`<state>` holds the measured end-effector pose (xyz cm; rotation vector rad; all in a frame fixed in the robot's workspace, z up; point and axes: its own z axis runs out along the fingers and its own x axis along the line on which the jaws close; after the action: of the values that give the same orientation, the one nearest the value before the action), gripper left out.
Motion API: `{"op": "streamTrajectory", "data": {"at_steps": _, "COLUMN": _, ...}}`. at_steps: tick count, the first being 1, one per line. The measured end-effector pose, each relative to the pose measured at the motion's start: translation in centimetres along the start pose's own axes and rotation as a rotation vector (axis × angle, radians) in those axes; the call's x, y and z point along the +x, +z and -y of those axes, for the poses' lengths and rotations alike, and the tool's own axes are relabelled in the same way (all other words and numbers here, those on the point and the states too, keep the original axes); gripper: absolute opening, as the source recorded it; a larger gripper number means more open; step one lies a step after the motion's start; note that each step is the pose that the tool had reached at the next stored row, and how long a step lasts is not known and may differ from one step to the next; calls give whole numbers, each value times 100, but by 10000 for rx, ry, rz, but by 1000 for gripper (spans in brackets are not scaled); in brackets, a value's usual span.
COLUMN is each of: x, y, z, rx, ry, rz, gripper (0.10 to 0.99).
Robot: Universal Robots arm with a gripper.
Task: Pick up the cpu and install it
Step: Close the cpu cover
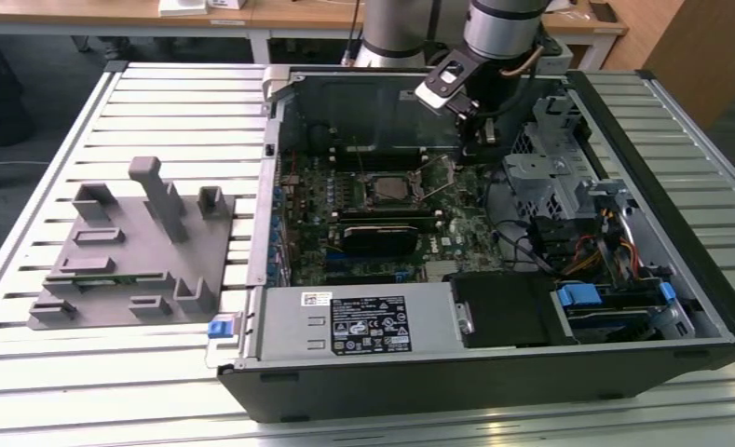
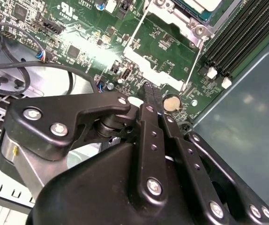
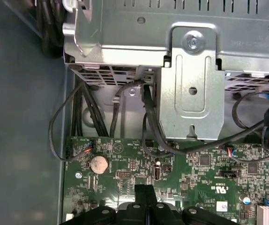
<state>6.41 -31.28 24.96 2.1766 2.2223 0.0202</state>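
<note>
Down inside the computer case (image 1: 492,396), arm (image 1: 507,28) upright, gripper (image 2: 149,93) closed on nothing, hovering near the motherboard (image 2: 78,28).

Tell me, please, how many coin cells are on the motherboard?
1: the coin cell lies by the motherboard edge, near the end effector, in both wrist views. Others may be hidden.

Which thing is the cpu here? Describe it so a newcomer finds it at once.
Start at the open computer case on the slatted table, then the green motherboard on its floor. The cpu sits in the metal-framed socket at the board's middle: a small flat square with a pale metal top, unlike the black block beside it.
</note>
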Motion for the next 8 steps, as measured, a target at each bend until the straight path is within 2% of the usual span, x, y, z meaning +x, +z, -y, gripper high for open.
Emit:
{"op": "streamTrajectory", "data": {"at_steps": 5, "x": 3, "y": 57, "z": 1, "rx": 27, "ry": 0, "rz": 0, "gripper": 106}}
{"op": "streamTrajectory", "data": {"at_steps": 8, "x": 4, "y": 64, "z": 1, "rx": 39, "ry": 1, "rz": 2, "gripper": 106}}
